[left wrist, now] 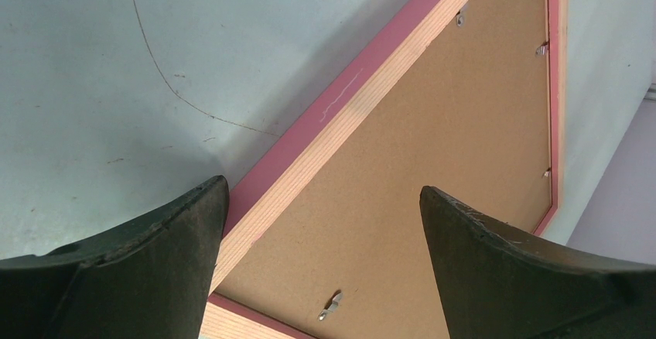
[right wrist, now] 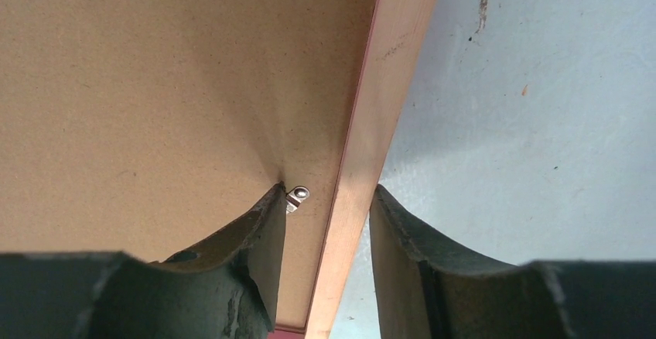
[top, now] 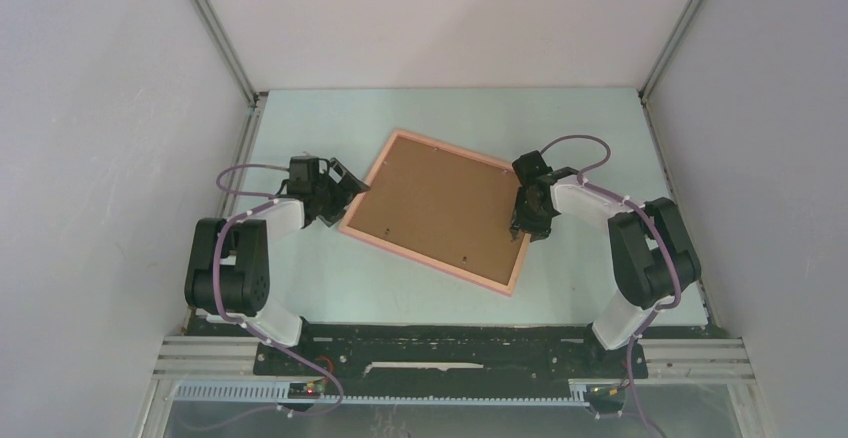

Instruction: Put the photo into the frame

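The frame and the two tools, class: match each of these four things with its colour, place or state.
Column one:
1 frame
2 backing board
3 left tool
4 right tool

Column two:
A plain brown
B astride the frame's right-hand edge, one finger on the board
C pink border, lying back up
D spread wide above the frame's left-hand corner

Pairs: 1-C, 2-A, 3-D, 4-B

Frame point(left wrist: 317, 161): bare pale wood with visible grain, pink painted edge. Backing board point(left wrist: 433, 169): matt brown fibreboard. Clip point(right wrist: 297, 197): shiny metal. Table point(left wrist: 116, 83): matt, scratched.
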`<state>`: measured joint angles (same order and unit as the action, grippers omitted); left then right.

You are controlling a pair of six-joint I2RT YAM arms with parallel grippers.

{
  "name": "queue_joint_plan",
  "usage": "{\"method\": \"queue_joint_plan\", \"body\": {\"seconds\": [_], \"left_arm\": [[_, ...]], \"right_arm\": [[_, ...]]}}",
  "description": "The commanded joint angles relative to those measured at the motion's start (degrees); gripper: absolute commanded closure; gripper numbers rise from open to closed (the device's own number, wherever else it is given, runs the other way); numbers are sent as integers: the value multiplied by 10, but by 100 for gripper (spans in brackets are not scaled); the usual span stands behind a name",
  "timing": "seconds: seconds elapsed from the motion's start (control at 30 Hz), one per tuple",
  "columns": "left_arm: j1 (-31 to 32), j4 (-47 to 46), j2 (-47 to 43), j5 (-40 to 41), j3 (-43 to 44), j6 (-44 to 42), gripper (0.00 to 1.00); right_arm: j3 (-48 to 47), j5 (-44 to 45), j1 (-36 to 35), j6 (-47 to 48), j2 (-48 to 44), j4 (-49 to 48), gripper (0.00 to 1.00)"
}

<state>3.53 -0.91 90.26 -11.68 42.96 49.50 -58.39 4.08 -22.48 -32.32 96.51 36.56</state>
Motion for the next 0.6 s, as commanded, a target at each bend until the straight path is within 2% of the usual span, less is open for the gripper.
{"method": "queue_joint_plan", "body": {"seconds": [0.0,0.07,0.1,0.2,0.23,0.57], "left_arm": [[22,12,-5,-42,1,12,4],[22,12,-4,-42,1,10,4],[22,11,-4,-43,2,10,4],[22,12,-4,-45,2,10,4],[22,12,-4,-46,2,10,4],[22,11,-2,-48,3,9,4]], "right_arm": [[11,-43,-20,23,-7,-15,86],[11,-41,-20,34,-12,-16,87],[10,-41,-20,38,-15,-16,84],[9,-41,-18,41,-19,-15,60],[8,-43,-18,39,-17,-12,56],[10,-42,-27,44,-13,9,44]]}}
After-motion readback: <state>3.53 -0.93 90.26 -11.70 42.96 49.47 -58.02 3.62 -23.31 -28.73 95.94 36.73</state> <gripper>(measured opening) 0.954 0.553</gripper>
